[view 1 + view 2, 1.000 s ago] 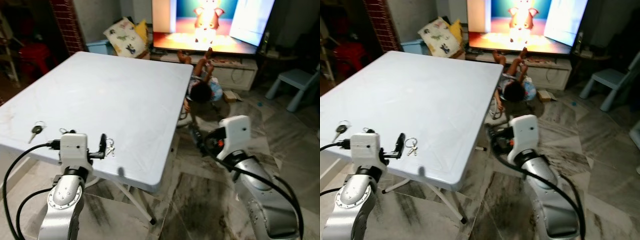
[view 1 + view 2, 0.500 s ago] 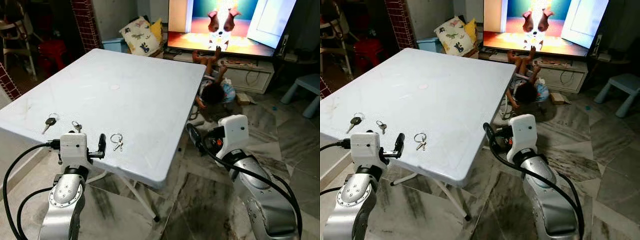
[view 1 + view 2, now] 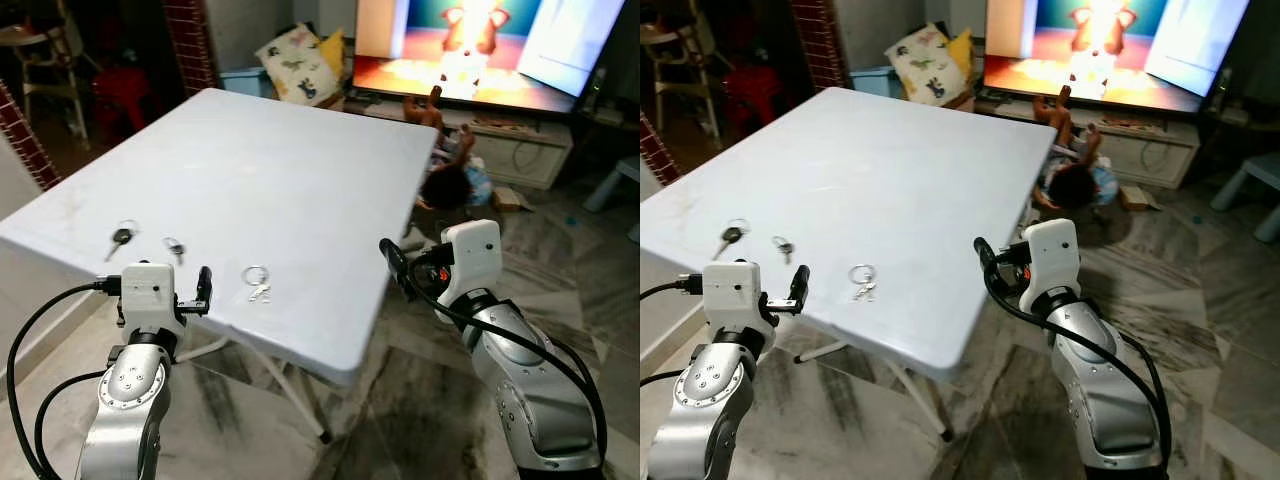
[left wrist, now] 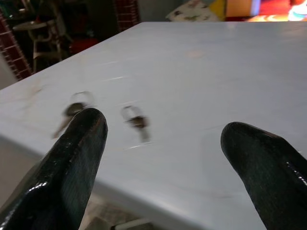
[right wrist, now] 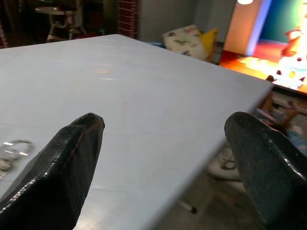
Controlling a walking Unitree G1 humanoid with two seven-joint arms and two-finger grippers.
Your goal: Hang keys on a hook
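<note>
Nothing is being hung yet: three keys (image 3: 256, 283) are lying near the counter (image 3: 280, 170) edge, both the left claw (image 4: 163, 143) and right claw (image 5: 163, 143) are hovering spread and empty.

A pale blue-white desk (image 3: 270, 170) stands on a grey marbled tile floor (image 3: 400, 420). At the far side a large lit television (image 3: 490, 45) sits on a low white cabinet (image 3: 520, 150). A patterned cushion (image 3: 295, 62) leans at far centre. A red brick column (image 3: 190, 40) rises far left, beside a chair (image 3: 45, 50) in shade. A light-blue stool (image 3: 1255, 180) stands far right.
</note>
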